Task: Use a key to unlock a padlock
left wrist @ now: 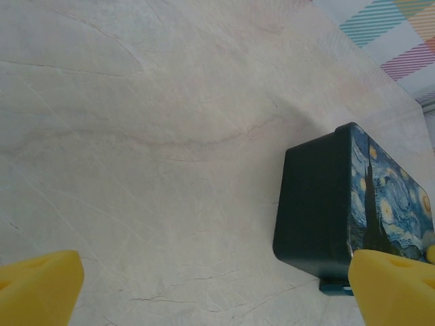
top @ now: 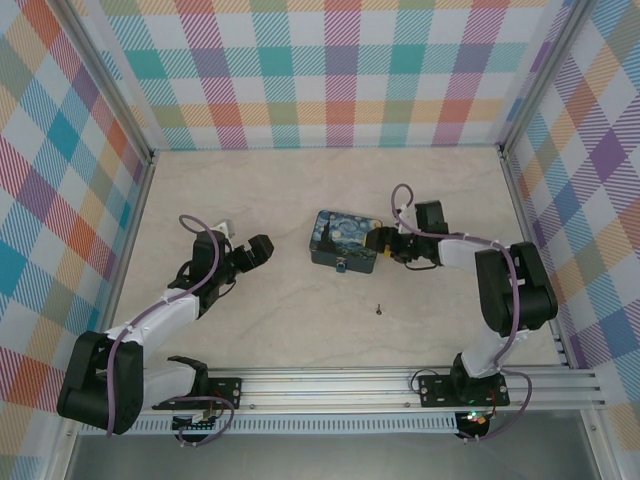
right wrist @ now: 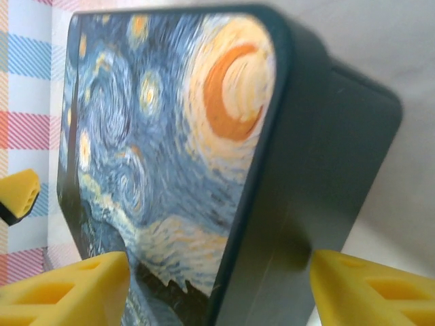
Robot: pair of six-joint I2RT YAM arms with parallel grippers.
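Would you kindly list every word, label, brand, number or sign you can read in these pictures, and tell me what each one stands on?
None can be read.
The box carries only a swirly night-sky painting on its lid, no lettering.
The padlock and the key are too small to show any stamp.
The checked walls bear a pattern, no text.

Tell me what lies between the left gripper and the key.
Bare tabletop; in the top view nothing lies between the left gripper and the key.
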